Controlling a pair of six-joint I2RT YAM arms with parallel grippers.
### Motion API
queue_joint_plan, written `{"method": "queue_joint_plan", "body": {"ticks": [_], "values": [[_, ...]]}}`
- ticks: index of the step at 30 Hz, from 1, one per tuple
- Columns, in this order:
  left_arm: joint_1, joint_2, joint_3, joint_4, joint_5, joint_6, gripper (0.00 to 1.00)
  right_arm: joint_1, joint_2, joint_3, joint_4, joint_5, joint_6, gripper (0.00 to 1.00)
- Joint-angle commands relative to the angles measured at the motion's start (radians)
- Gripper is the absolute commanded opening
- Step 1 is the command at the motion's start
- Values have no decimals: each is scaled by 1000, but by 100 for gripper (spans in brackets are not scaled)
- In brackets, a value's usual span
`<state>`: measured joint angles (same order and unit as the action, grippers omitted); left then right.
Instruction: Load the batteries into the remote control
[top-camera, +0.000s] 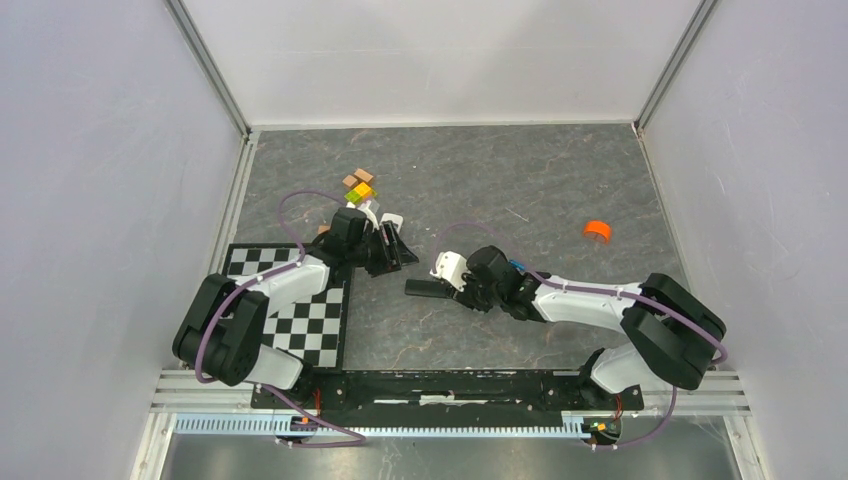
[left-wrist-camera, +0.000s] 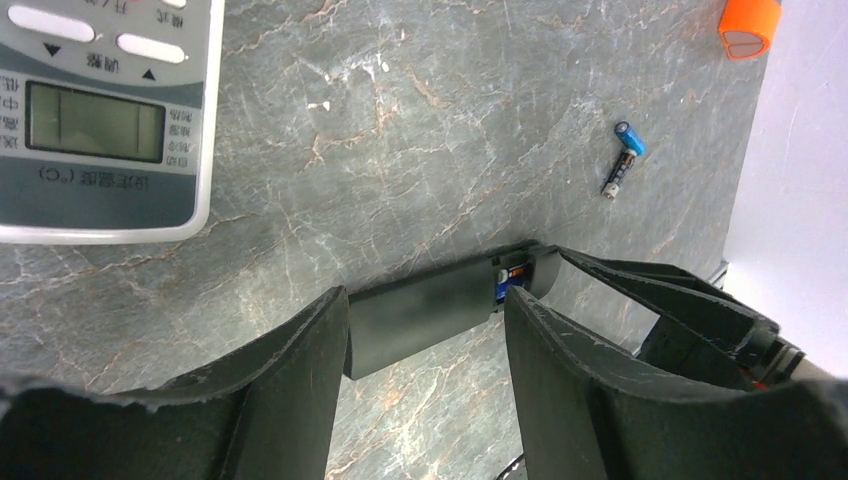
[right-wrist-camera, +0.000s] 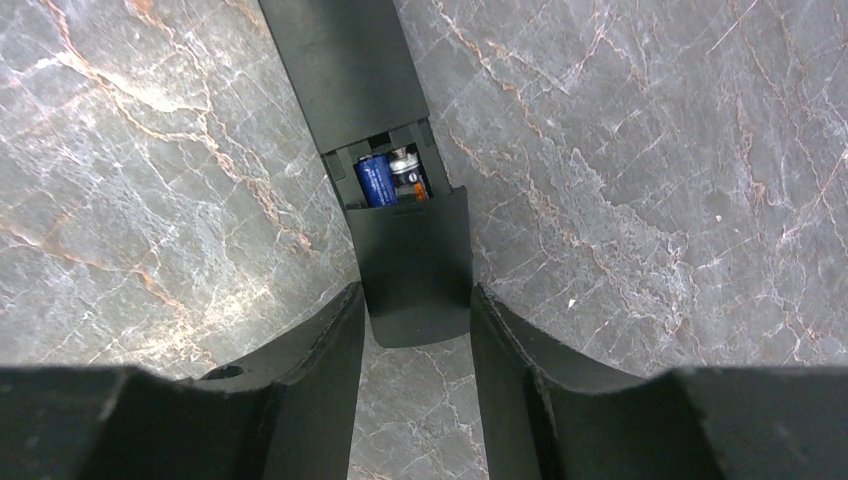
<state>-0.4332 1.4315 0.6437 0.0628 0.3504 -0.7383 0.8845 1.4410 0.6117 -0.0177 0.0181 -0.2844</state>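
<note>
The white remote control lies face up, display showing, just beyond my left gripper, which hangs open and holds nothing. A slim black bar lies on the stone table with its battery compartment partly uncovered. Inside sit a blue battery and a second one. My right gripper is shut on the sides of the bar's sliding cover. Another blue battery lies loose, end to end with a dark thin cylinder. From above, the right gripper sits at the bar's end.
An orange round cap lies at the right of the table. Small coloured blocks sit behind the left gripper. A checkerboard mat lies under the left arm. Plain walls close in three sides.
</note>
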Motion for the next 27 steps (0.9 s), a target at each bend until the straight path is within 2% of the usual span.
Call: {"method": "queue_joint_plan", "body": {"ticks": [1, 12, 14, 21, 23, 27], "values": [[6, 7, -17, 34, 13, 49, 65, -14, -17, 57, 20, -49, 12, 48], [6, 0, -40, 27, 1, 57, 64, -19, 10, 106, -18, -93, -22, 45], [6, -4, -42, 22, -5, 60, 64, -19, 10, 109, -25, -93, -23, 49], [7, -9, -46, 20, -10, 62, 64, -33, -36, 89, -21, -107, -13, 75], [5, -10, -47, 19, -10, 62, 64, -48, -33, 88, -48, -131, -23, 78], [7, -13, -52, 19, -4, 57, 64, -79, -17, 106, -134, -172, -71, 78]]}}
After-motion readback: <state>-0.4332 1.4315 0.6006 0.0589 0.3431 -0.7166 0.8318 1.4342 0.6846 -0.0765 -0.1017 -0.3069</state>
